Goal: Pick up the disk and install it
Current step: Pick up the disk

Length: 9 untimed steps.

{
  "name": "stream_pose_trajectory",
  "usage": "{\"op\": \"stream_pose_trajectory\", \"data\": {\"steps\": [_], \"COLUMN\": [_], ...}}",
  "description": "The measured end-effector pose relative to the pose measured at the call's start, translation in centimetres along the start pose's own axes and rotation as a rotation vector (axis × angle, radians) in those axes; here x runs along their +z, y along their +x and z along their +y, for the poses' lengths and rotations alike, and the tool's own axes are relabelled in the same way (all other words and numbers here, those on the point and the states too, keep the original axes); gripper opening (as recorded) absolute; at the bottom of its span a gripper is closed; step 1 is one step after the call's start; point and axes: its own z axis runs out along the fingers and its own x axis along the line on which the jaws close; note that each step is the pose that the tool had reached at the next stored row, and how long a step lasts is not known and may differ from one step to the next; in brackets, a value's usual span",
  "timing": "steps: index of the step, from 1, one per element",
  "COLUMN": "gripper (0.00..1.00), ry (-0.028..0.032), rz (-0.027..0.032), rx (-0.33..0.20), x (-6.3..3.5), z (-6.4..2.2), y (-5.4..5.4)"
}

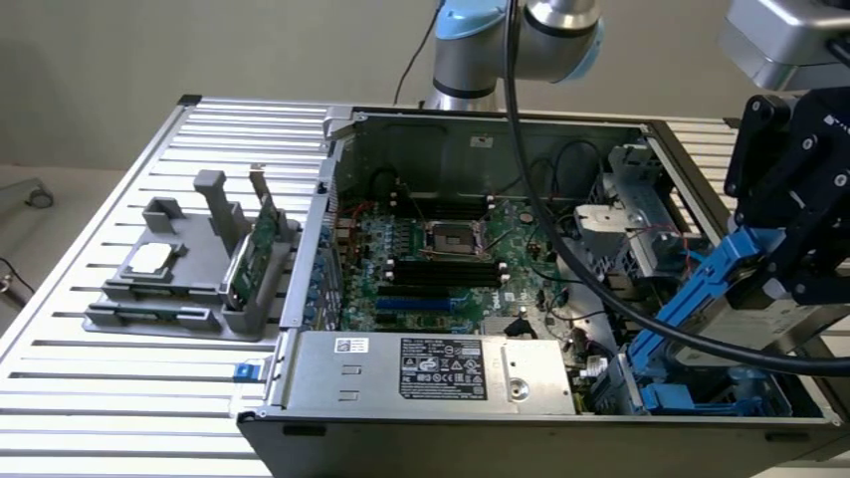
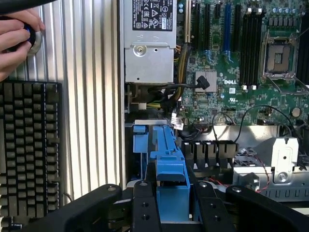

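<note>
Jaws clamped on the disk (image 1: pixel 767 315), held tilted above the blue bay (image 1: pixel 691 403) at the open computer case's (image 1: pixel 398 443) right end in the exterior view.

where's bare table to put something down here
Bare slats of the table at the exterior view's left, nearer the camera than the grey fixture, and beyond it. Also the strip between the keyboard and the computer case. Crowded: inside the case, where the end effector holds the disk.
</note>
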Motion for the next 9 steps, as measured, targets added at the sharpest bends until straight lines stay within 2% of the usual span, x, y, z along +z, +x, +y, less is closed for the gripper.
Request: {"op": "stream_pose_trajectory", "data": {"steps": [9], "gripper": [0.33], "ry": [-0.0008], "rz": [0.0], "rx": [-0.009], "x": [0.35], "z": [-0.08], "y": [0.0]}}
